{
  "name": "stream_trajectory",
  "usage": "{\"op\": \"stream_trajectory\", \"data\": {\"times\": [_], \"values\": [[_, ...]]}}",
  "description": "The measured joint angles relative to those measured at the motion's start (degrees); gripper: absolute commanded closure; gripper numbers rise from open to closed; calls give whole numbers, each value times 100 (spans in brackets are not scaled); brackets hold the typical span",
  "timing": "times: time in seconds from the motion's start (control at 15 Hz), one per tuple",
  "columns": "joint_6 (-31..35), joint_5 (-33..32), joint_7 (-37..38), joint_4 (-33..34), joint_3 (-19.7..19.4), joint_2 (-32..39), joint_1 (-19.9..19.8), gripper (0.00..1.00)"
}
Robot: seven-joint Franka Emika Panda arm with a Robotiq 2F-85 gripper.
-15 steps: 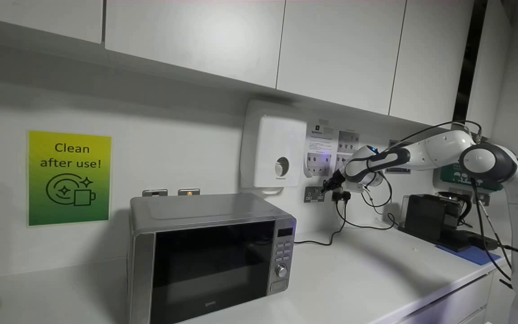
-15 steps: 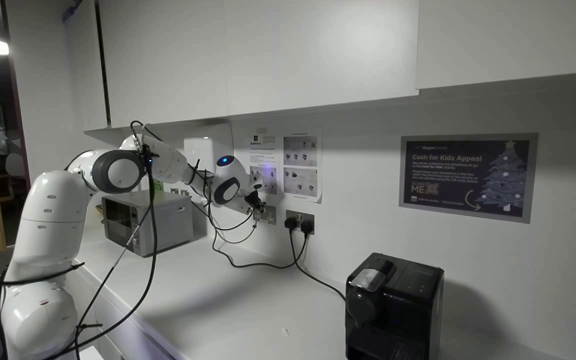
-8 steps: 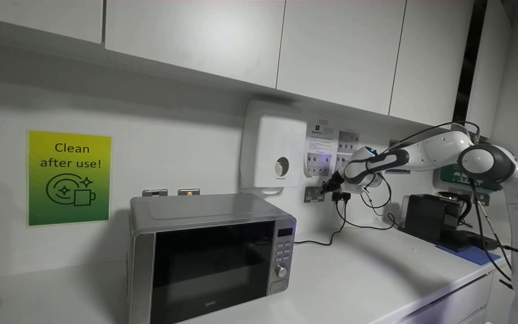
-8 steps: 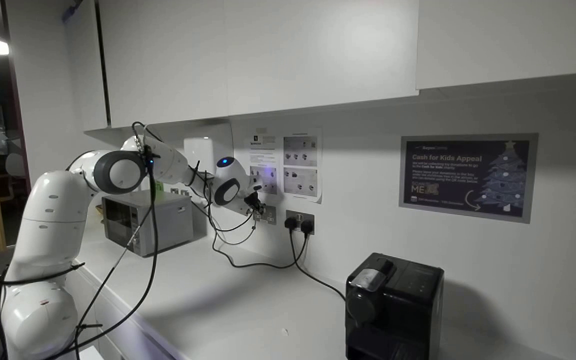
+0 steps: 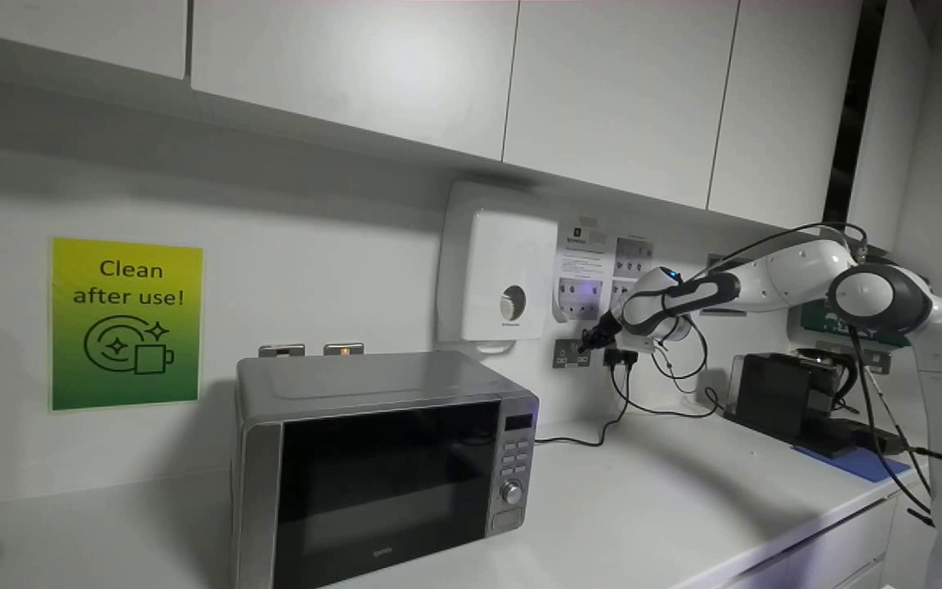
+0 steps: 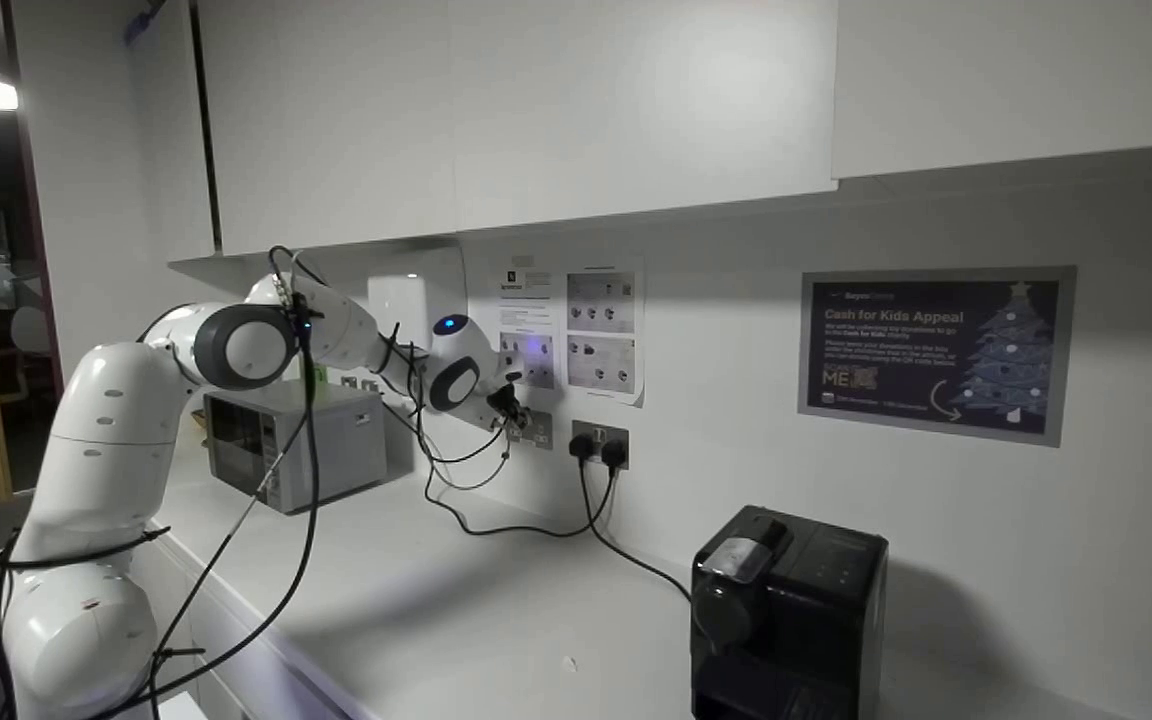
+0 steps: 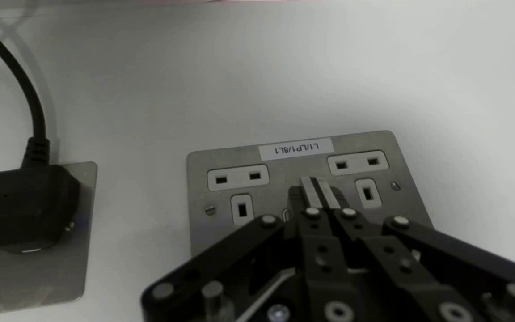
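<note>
My gripper (image 7: 315,183) is black with pale strips on its fingertips. The two fingers stand almost together, with only a thin dark slit between them and nothing seen held. It points at a metal double socket plate (image 7: 284,172) with white pin slots and a printed label, upside down in the wrist view. The fingertips lie in front of the plate's middle; I cannot tell whether they touch it. The gripper hides the plate's lower part. In both exterior views the gripper (image 5: 590,339) (image 6: 513,408) is close to the wall at this plate (image 5: 562,360) (image 6: 540,430).
Beside it, a second socket plate (image 7: 63,273) holds a black plug (image 7: 20,201) with a cable. A microwave (image 5: 389,483) and a black coffee machine (image 6: 796,610) stand on the counter (image 6: 496,620). A white dispenser (image 5: 479,270) and papers hang on the wall, under cupboards (image 5: 602,98).
The elbow and gripper have shifted slightly, a little left in an exterior view where the microwave is nearest. The gripper stays by the same socket plate. Nothing else has moved.
</note>
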Motion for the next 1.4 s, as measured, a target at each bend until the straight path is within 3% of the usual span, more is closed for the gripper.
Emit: {"op": "stream_trajectory", "data": {"times": [1.4], "values": [[0,-168,221,366,-13,237,37,100]]}}
